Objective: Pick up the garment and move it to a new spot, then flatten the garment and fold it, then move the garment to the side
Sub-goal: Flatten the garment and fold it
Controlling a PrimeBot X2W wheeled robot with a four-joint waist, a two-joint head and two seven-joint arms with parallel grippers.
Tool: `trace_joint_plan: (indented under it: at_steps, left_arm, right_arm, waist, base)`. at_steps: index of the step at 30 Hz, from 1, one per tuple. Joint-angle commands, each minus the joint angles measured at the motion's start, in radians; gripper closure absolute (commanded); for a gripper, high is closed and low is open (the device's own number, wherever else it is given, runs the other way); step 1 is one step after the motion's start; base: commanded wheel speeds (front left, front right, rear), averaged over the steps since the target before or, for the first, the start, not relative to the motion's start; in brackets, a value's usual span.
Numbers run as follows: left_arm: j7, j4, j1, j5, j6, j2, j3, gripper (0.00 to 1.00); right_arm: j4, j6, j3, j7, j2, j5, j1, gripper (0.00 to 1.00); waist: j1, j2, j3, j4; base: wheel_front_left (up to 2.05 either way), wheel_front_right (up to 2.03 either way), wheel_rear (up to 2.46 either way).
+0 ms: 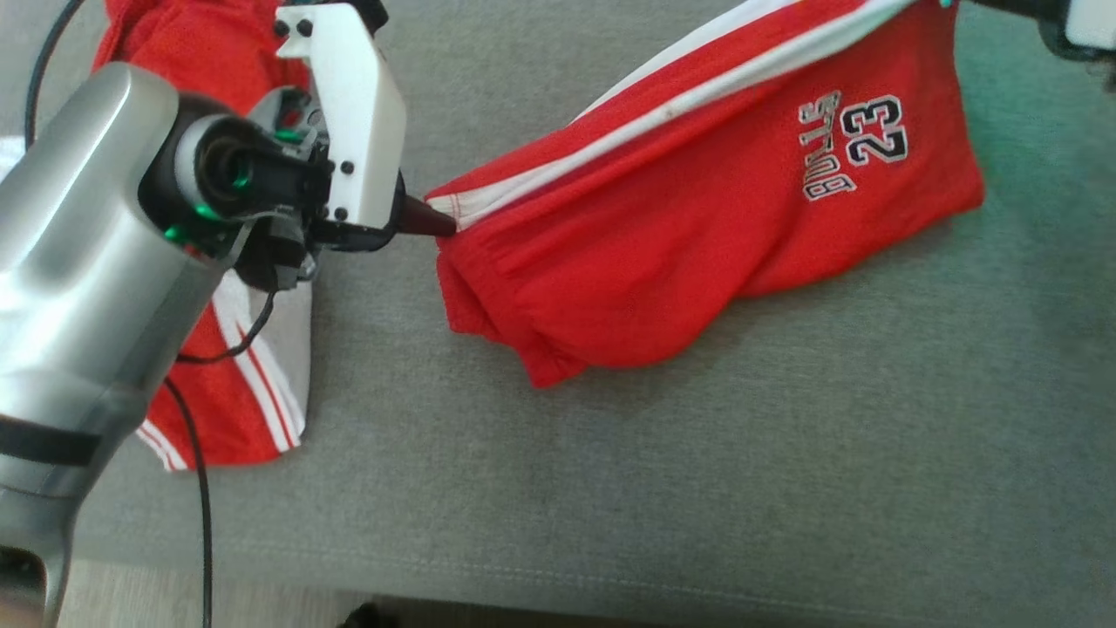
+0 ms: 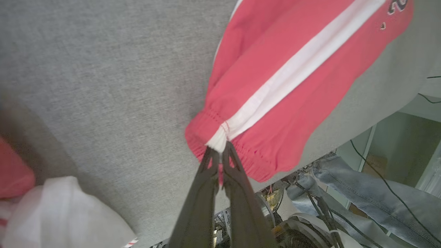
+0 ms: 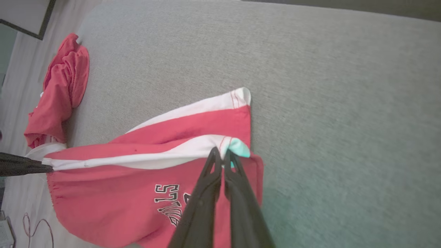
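Status: both claws clenched on the shorts (image 1: 663,227), one at each end.

- L claw (image 2: 219,153): tips pinched tight on the gathered waistband (image 2: 206,137), right where the white stripe (image 1: 697,96) ends. In head view it comes in from the left and its tips meet the cloth at mid-left.
- R claw (image 3: 222,155): tips shut on the hem end of the same stripe, next to a small teal patch (image 3: 241,148). That end sits at the far right.
- Shorts: red w/ white side stripes, "BULLS 23" print (image 1: 854,144) facing up near the R end. Top edge is pulled taut in a line between the two claws, running from mid-left up to far right. The rest of the fabric sags below that line toward the near side, bulging under the waistband.
- Position: over the middle/right of the grey fabric surface (image 1: 610,488). The shadow underneath suggests the top edge is lifted. Can't tell if the lowest fold touches the surface.
- Second red garment (image 1: 222,410) w/ white stripes lies bunched at the left edge, under the L arm, well apart from the shorts.
- Black cable (image 1: 205,488) hangs down along the L arm at near left.
- L wrist view also catches denim cloth (image 2: 361,186) beyond the surface edge.
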Motion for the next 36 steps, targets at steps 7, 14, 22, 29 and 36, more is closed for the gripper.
trace_joint_plan:
  at_steps: [7, 14, 22, 29, 36]
  left_arm:
    - [-0.016, 0.015, -0.083, 0.050, 0.009, 0.038, 0.037, 1.00]
    - [-0.062, 0.043, -0.097, 0.064, -0.016, 0.007, 0.035, 0.00]
    - [-0.111, 0.076, -0.101, 0.094, -0.046, 0.023, 0.034, 0.00]
    - [-0.301, 0.048, -0.079, 0.176, -0.115, 0.069, 0.053, 0.00]
    - [-0.759, -0.035, 0.017, 0.343, -0.080, 0.040, 0.110, 0.00]
  right_arm:
    - [-0.010, -0.001, -0.010, -0.028, 0.016, -0.026, -0.048, 1.00]
    - [-0.012, -0.001, -0.013, -0.081, 0.037, -0.027, -0.050, 0.00]
    - [-0.072, -0.001, -0.042, -0.255, 0.048, -0.019, 0.004, 0.00]
    - [-0.145, -0.001, -0.071, -0.546, 0.020, -0.040, 0.104, 0.00]
    - [-0.085, -0.001, -0.047, -0.760, -0.014, -0.064, 0.216, 0.00]
  waist:
    - [-0.0002, 0.0000, 0.041, 0.034]
    - [-0.0002, 0.0000, 0.052, 0.034]
    - [-0.0002, 0.0000, 0.002, 0.014]
    - [-0.0002, 0.0000, -0.066, -0.002]
    - [-0.0002, 0.0000, -0.103, 0.018]
  base:
    - [0.00, 0.00, 0.00]
    - [0.00, 0.00, 0.00]
    - [0.00, 0.00, 0.00]
    - [0.00, 0.00, 0.00]
    - [0.00, 0.00, 0.00]
